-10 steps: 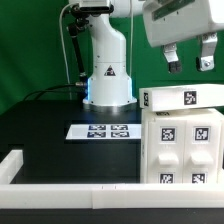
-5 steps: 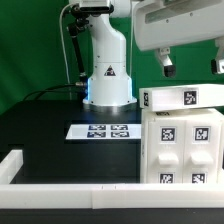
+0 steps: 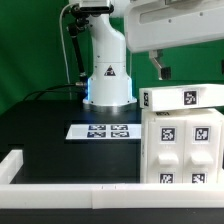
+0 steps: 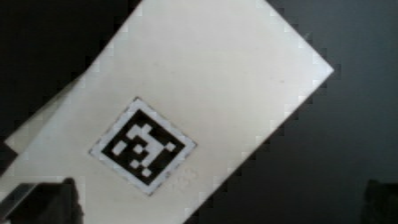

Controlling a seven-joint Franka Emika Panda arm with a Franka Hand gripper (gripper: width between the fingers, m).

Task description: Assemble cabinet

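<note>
The cabinet is set on the black table at the exterior view's right, with a tagged white block laid across its top. Above it the fingers are spread wide apart, with nothing gripped. The marker board is seen just beside the cabinet, before the arm's base.

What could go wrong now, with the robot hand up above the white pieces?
1. The open hand hangs above the white panel. If it comes down off-centre, a finger might bump the panel and shove it instead of grabbing it.
2. In the wrist view the white panel lies slanted between the fingers, so closing on it like that could twist it or let it slip.
</note>
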